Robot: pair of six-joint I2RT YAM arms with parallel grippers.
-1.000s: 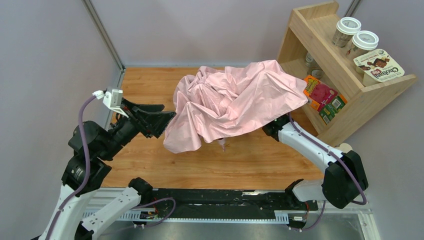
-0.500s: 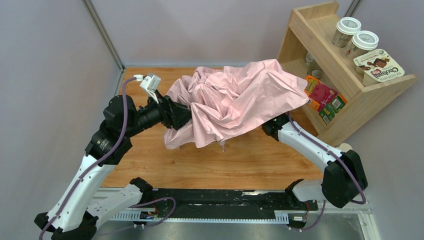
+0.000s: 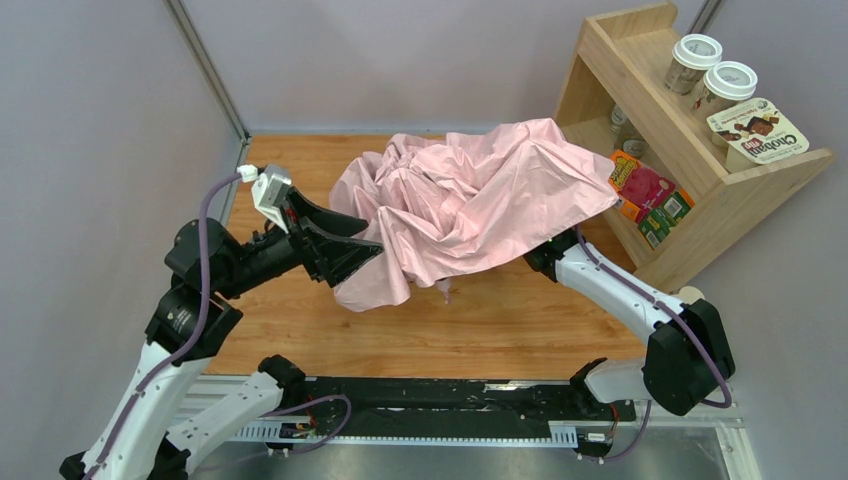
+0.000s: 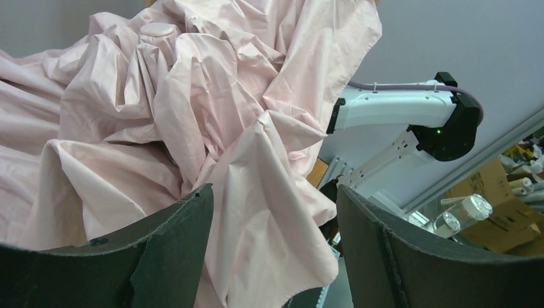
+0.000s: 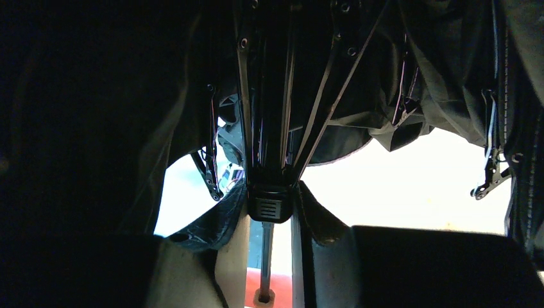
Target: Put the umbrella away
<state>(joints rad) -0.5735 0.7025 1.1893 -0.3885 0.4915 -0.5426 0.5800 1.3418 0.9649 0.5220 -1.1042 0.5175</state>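
The umbrella (image 3: 470,200) is thin, matt pink cloth, finely creased (its frame (image 5: 269,115), seen from beneath, looks like slender dark metal). The table (image 3: 520,320) is smooth wood grain with a slight sheen. The shelf (image 3: 745,190), far right, is pale matt wood.

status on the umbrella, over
Left hand open at edge of umbrella. Right hand underneath, shut on it. Umbrella crumpled, not folded; wooden shelf close beside.

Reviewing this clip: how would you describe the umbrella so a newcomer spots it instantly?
In the middle of the wooden table, just left of the wooden shelf, spreads a big crumpled canopy. That is the umbrella: the only pale pink cloth in view, unlike the boxes and jars on the shelf.
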